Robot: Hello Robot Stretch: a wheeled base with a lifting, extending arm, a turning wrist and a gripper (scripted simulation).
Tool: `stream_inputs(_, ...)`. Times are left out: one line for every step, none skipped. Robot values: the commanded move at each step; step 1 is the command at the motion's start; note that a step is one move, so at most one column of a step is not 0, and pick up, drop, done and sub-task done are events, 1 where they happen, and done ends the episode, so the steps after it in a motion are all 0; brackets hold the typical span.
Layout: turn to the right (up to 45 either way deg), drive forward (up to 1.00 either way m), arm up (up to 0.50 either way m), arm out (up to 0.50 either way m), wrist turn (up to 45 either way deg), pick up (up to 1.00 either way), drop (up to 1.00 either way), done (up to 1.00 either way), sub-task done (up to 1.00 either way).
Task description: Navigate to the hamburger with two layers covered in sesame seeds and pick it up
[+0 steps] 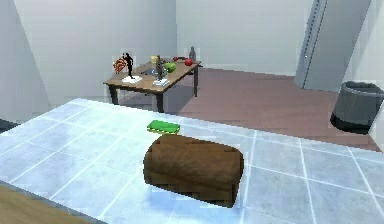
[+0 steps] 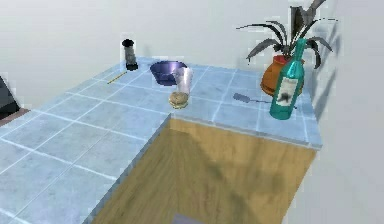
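Robot body (base) close against counter (image 1: 300,170)

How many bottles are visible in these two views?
2. A green bottle stands on the tiled counter beside the potted plant. What looks like a second bottle stands on the far wooden table; small things there may hide more.

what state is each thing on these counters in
loaf, whole, lying on the tiles
green flat thing, lying flat behind the loaf
green bottle, upright near the counter's edge
purple bowl, right way up
small tan bun-like thing, sitting by the bowl
dark grinder, upright
potted plant, upright
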Motion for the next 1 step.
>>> stream_inputs(0.0,0.00,0.38,0.00,0.0,0.00,0.00,0.00,0.00)
